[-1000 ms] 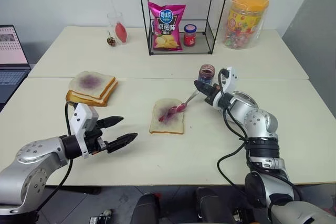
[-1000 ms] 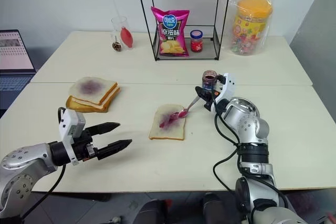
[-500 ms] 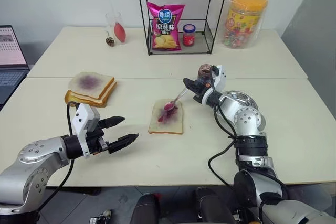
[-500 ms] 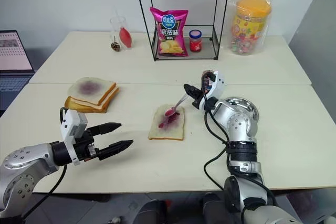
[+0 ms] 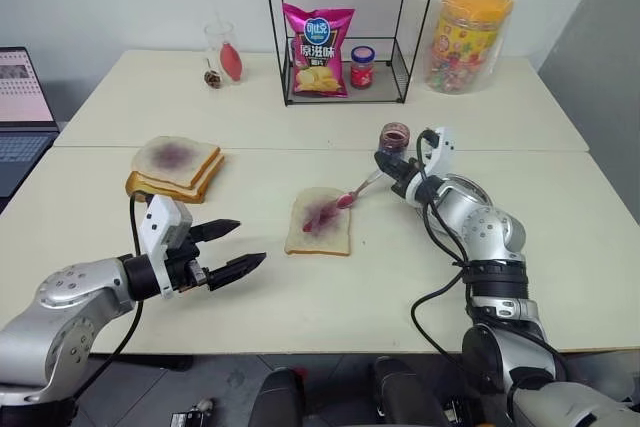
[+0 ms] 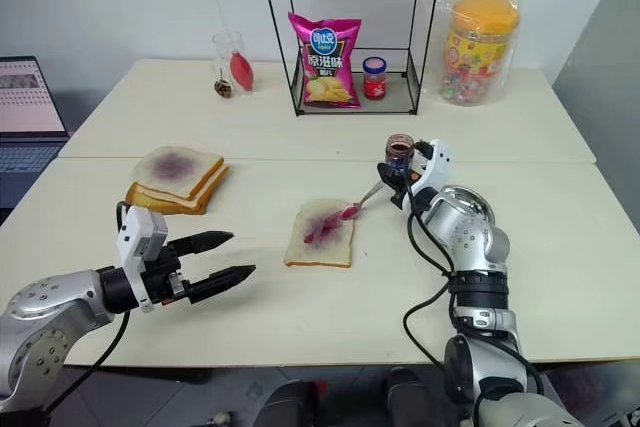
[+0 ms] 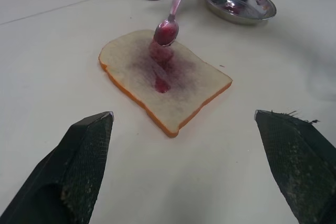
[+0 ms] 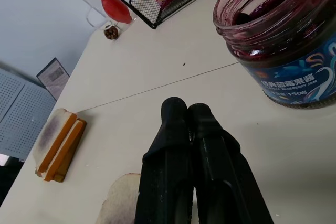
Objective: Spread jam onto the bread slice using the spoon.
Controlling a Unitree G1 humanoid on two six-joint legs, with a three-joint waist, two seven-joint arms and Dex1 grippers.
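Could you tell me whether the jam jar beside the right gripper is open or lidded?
Open. The jam jar stands upright with no lid; its mouth shows dark purple jam inside.

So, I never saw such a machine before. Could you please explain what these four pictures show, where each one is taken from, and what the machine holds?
This is a two-armed robot at a pale table. Two pictures come from cameras on its head, looking down over both arms. The other two come from a camera on each wrist, looking along that arm's two black fingers.

The right gripper is shut on a thin metal spoon, whose red-smeared bowl is over the far edge of a single bread slice smeared with jam. An open jam jar and a shallow metal dish stand near that arm.

The left gripper is open, holds nothing and hovers near the slice.

Also on the table: a stack of bread, a wire rack holding a chip bag and a small red jar, and a big candy jar.
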